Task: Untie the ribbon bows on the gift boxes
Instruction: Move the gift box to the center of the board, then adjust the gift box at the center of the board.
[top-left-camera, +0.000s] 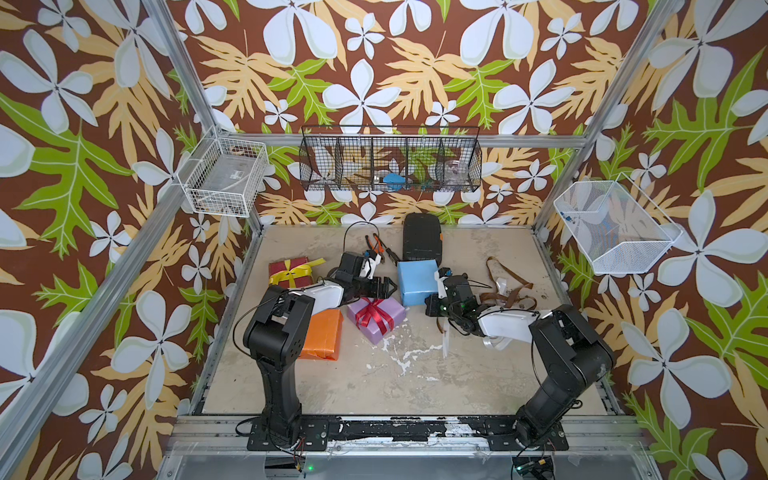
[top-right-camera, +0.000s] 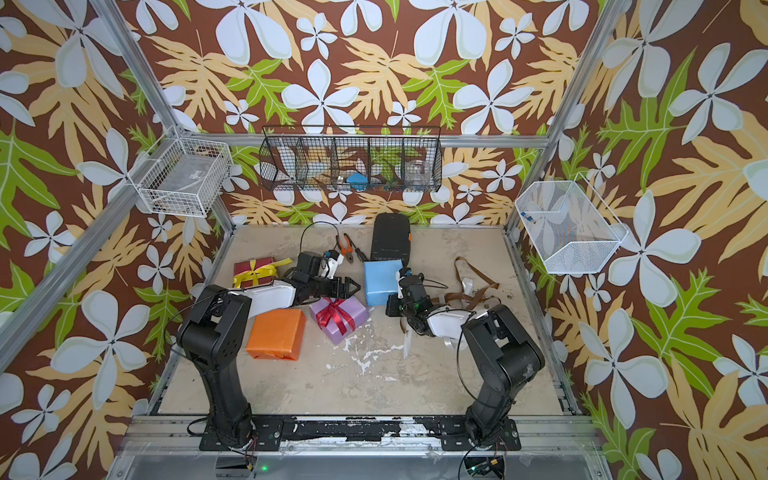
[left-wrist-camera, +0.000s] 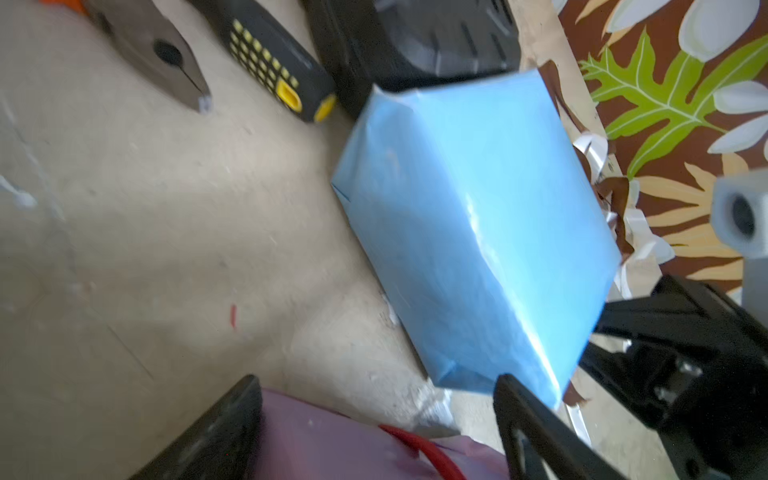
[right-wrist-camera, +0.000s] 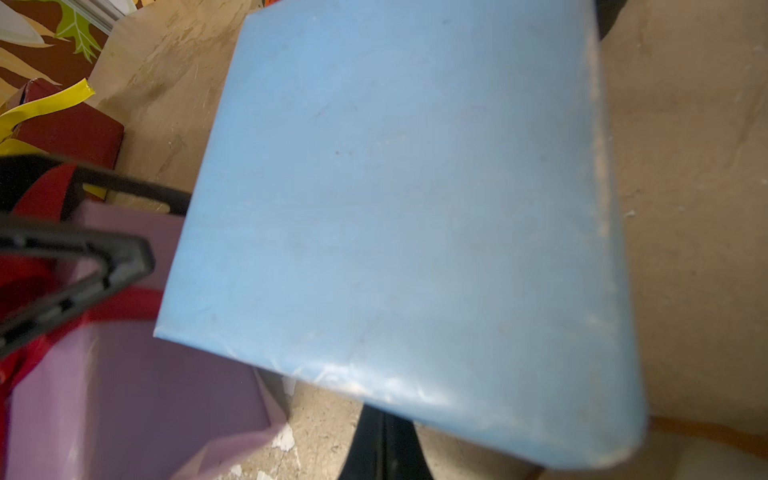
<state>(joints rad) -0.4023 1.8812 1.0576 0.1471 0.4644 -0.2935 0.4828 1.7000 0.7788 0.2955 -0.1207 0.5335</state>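
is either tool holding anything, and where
Left tool: open over the lilac box, holding nothing. Right tool: shut, tips hidden behind the light blue box, so cannot tell.

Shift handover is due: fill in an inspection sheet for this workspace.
Surface: beige tabletop, paint chipped white.
Job's things: yellow bow and red bow tied; orange box and light blue box bare; brown ribbon, white ribbon loose.
Clutter: black case, pliers.
Grippers: left gripper, jaws open over lilac box; right gripper, jaws shut beside light blue box.
Cables: black loop at left wrist.
Surroundings: black basket, white basket, mesh basket, floral walls.
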